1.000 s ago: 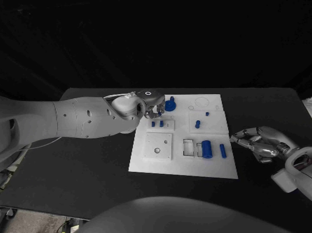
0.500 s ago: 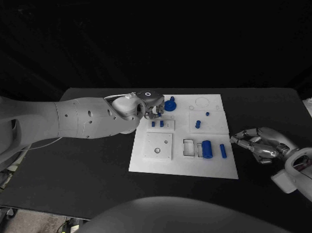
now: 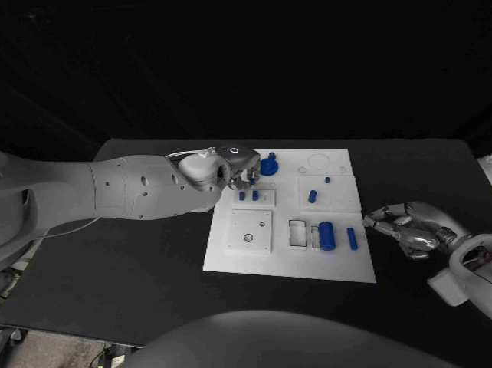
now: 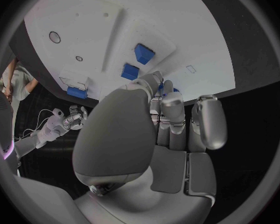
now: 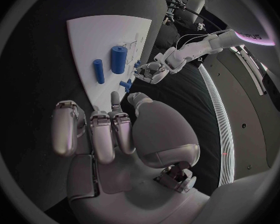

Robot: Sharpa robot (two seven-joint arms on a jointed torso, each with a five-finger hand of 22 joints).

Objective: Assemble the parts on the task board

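left robot hand (image 3: 241, 170): fingers curled over the task board (image 3: 293, 259) beside a blue part (image 3: 269, 164); grip can't be told
right robot hand (image 3: 410, 227): curled, holding nothing, above the surface (image 3: 146, 261)

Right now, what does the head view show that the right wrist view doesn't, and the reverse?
Head view, not the wrist view: the task board with three corners in sight. Right wrist view, not the head view: the right hand seen from behind its palm, fingers curled, holding nothing. Both: the thick blue cylinder and the slim blue peg lying side by side, and the left hand over the board's far end.
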